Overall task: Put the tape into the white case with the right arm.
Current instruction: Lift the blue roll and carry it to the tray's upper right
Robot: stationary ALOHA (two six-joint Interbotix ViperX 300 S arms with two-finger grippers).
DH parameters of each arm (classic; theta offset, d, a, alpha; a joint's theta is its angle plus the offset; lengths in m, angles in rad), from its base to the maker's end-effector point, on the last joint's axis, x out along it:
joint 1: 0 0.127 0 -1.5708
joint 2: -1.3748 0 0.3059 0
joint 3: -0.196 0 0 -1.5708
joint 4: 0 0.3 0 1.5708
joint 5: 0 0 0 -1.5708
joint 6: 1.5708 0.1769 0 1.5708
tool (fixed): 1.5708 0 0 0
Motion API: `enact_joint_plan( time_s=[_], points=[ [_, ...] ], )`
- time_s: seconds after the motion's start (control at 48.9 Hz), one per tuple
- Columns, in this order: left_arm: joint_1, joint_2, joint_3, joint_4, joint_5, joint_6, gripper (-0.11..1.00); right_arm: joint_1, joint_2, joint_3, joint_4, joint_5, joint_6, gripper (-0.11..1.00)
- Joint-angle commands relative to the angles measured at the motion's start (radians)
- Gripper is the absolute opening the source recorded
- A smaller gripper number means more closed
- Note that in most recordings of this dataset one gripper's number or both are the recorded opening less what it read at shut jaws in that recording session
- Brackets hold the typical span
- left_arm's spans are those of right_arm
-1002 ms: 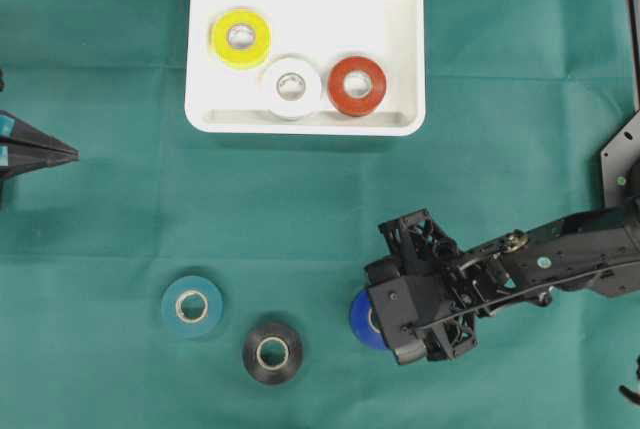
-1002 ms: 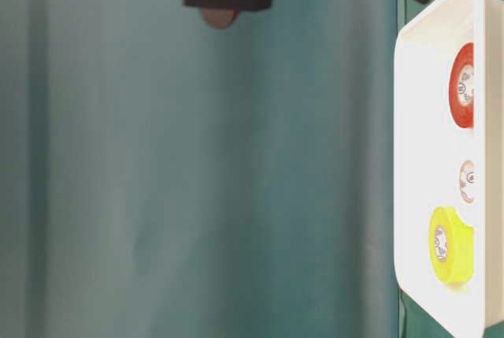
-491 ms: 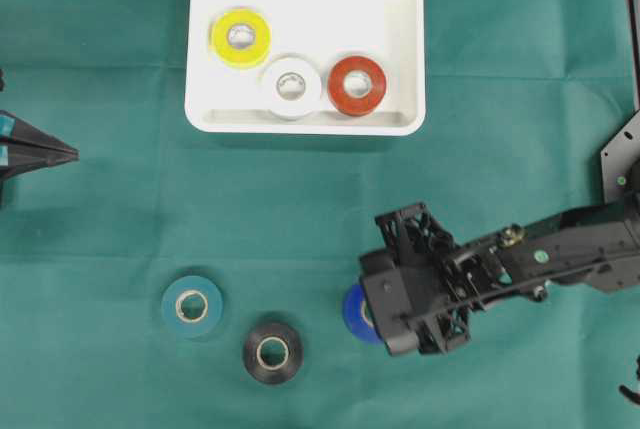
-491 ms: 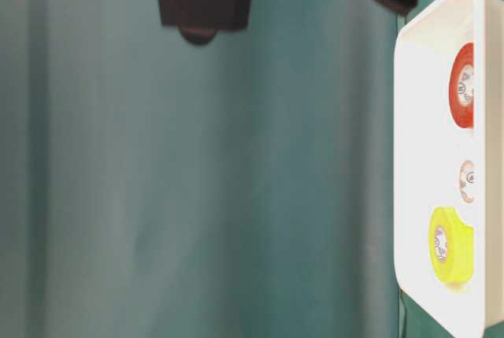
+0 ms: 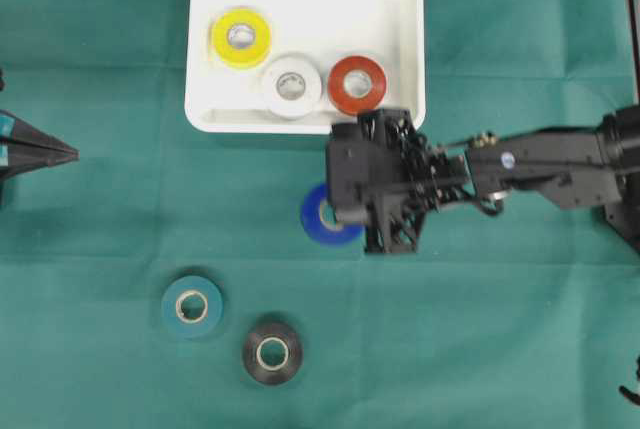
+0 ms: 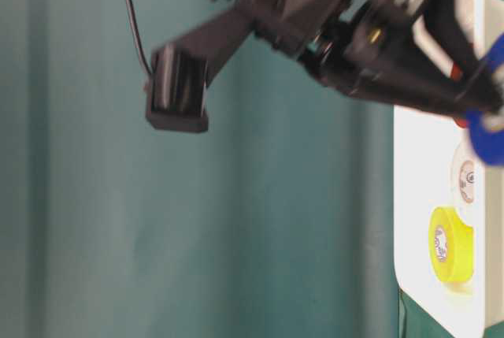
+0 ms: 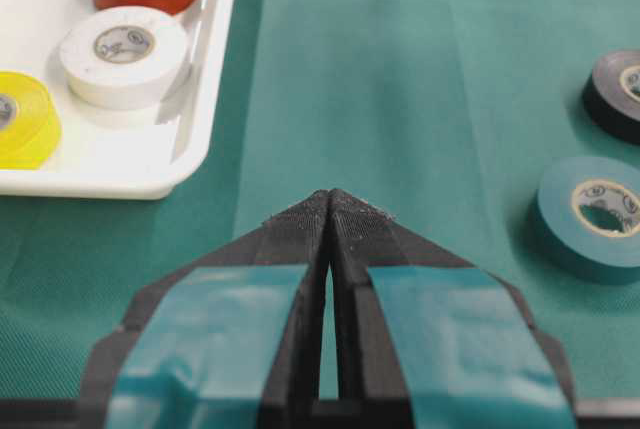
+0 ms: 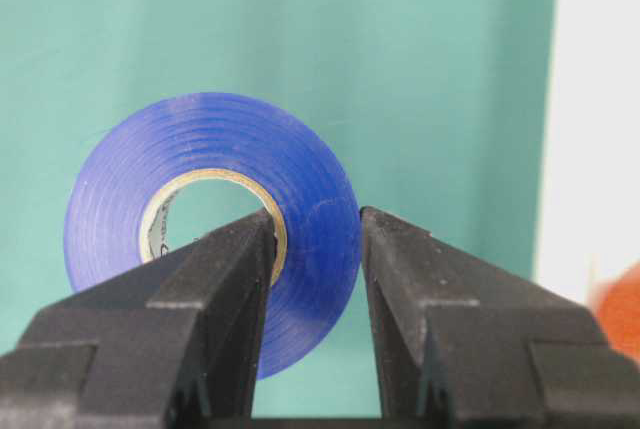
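The blue tape roll (image 5: 318,221) is gripped by my right gripper (image 5: 338,211), the all-black arm, and held above the green cloth just in front of the white case (image 5: 305,121). In the right wrist view one finger sits inside the roll's hole and the other against its outer face (image 8: 200,134); the gripper (image 8: 317,221) is shut on it. The case edge shows at the right (image 8: 600,99). The case holds a yellow roll (image 5: 240,37), a white roll (image 5: 291,85) and a red roll (image 5: 357,84). My left gripper (image 5: 70,153) (image 7: 329,199) is shut and empty at the left edge.
A teal roll (image 5: 192,305) and a black roll (image 5: 271,353) lie on the cloth at the front left. They also show in the left wrist view, teal (image 7: 595,214) and black (image 7: 618,94). The right arm stretches in from the right edge.
My right gripper has risen with the blue roll and carried it from the front of the cloth back and leftward to the case's near edge. The left arm has not moved.
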Motion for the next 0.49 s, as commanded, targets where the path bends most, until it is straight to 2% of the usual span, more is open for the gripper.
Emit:
enact_joint_plan(
  time_s=[0.0,0.47],
  points=[
    [0.002,0.008,-0.009,-0.002,-0.005,0.0,0.01,-0.049,-0.035,-0.04,-0.002,-0.014,-0.002,0.0],
    [0.003,0.009,-0.009,0.0,-0.005,0.002,0.01,-0.295,-0.034,-0.046,-0.002,-0.051,-0.002,0.0]
  ],
)
